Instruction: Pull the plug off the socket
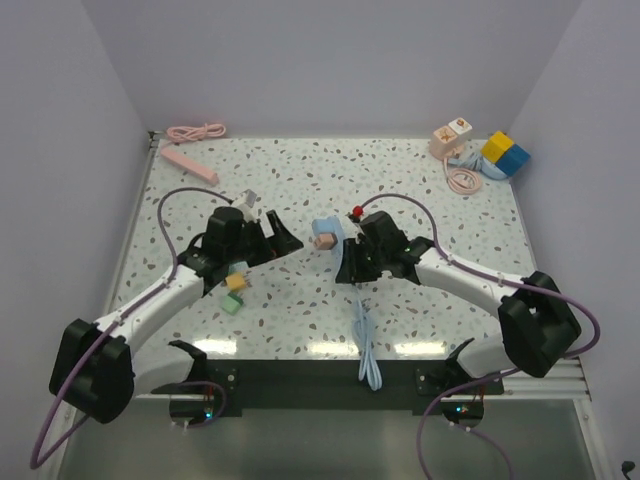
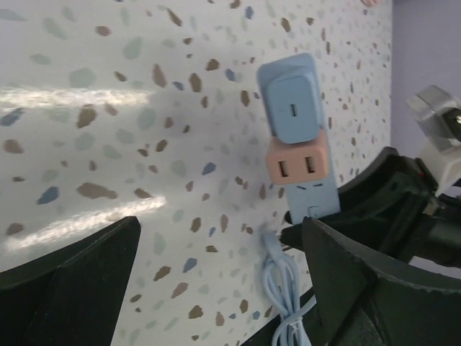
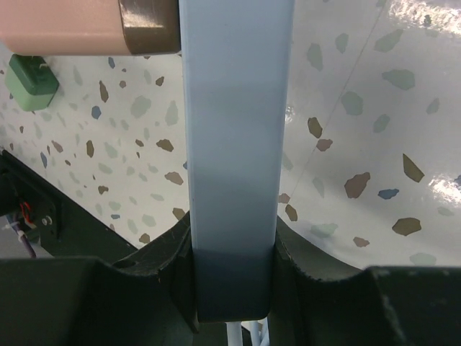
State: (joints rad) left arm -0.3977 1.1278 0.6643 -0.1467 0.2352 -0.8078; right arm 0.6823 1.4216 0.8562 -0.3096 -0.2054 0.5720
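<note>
1. The step in hand is the set-up for the pull: the socket is braced, but nothing has taken the plug yet.
2. The right pincer is clamped on the near end of the blue socket strip, 1 finger on the socket face and 1 on the back. It holds the strip over the middle of the bench, lifted clear of it.
3. The pink plug sits in the strip's face, just beyond the right pincer's fingers. It looks fully seated, with its 2 small ports facing the left wrist camera.
4. A blue block sits on the strip just past the plug. I cannot tell whether it is a 2nd plug or part of the strip.
5. The strip's pale blue cable trails back toward the arm bases.
6. The left pincer stands wide open and empty, just left of the plug and facing it, with clear bench between its fingers.
7. The next move calls for the left pincer to reach in until its fingers straddle the pink body alone, clear of the blue block and the right pincer's fingers, and then close firmly.
8. The pull should run straight out from the strip's face while the right pincer holds fast. A slanted pull would likely bind the pins or twist the strip in its grip.
</note>
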